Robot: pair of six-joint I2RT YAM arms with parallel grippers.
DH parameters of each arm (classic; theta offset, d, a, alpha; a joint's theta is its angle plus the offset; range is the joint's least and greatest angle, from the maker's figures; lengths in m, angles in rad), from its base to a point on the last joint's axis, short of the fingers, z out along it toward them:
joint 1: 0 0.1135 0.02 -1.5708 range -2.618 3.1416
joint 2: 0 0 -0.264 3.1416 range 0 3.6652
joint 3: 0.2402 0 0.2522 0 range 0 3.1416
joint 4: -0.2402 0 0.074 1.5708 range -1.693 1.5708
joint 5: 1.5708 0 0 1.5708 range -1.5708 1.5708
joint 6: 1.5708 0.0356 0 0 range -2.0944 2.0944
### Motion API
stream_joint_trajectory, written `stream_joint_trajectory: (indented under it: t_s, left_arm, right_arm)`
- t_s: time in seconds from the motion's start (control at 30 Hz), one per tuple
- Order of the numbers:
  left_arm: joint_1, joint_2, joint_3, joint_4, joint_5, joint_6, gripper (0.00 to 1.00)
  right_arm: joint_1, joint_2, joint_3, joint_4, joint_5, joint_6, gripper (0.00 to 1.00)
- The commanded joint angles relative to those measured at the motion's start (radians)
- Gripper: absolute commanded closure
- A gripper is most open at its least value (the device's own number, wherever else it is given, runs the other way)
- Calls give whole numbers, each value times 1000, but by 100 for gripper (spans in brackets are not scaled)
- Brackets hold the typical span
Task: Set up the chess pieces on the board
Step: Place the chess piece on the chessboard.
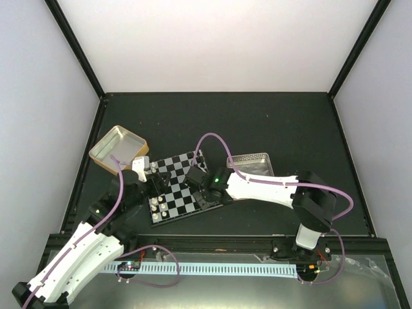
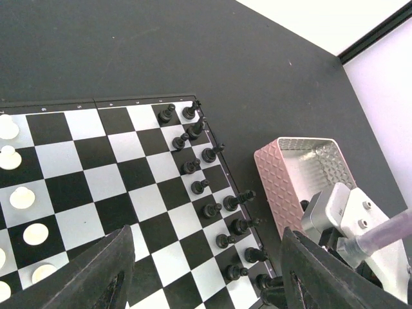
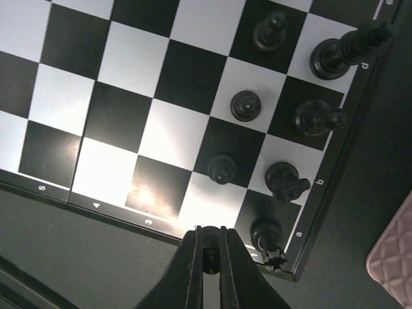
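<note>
The board (image 1: pixel 177 193) lies mid-table, black and white checks. In the right wrist view my right gripper (image 3: pixel 209 250) is shut on a small black piece (image 3: pixel 209 257), held over the board's (image 3: pixel 174 71) near edge beside the corner rook (image 3: pixel 267 237). Other black pieces stand close by, among them a knight (image 3: pixel 283 179) and a pawn (image 3: pixel 222 167). My left gripper (image 2: pixel 212 283) is open and empty above the board (image 2: pixel 116 180). Two rows of black pieces (image 2: pixel 209 210) line its right edge. White pieces (image 2: pixel 22 197) stand at its left edge.
A pink-rimmed tin (image 2: pixel 302 174) sits right of the board and also shows in the top view (image 1: pixel 250 161). A gold tin (image 1: pixel 119 149) sits at the board's far left. The two grippers (image 1: pixel 154 179) (image 1: pixel 199 193) are close together over the board.
</note>
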Motion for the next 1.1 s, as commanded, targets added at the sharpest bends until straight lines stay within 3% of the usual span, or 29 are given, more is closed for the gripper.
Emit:
stream_joint_trajectory:
  t_s: [0.0, 0.23, 1.07]
  left_arm:
    - [8, -4, -2, -9, -15, -7, 37]
    - [8, 0, 1, -9, -11, -10, 37]
    - [7, 1, 8, -6, 5, -16, 37]
  right_arm:
    - [-5, 11, -9, 6, 26, 28, 96]
    - [-5, 72, 4, -3, -31, 17, 94]
    - [-6, 95, 22, 12, 21, 37, 81]
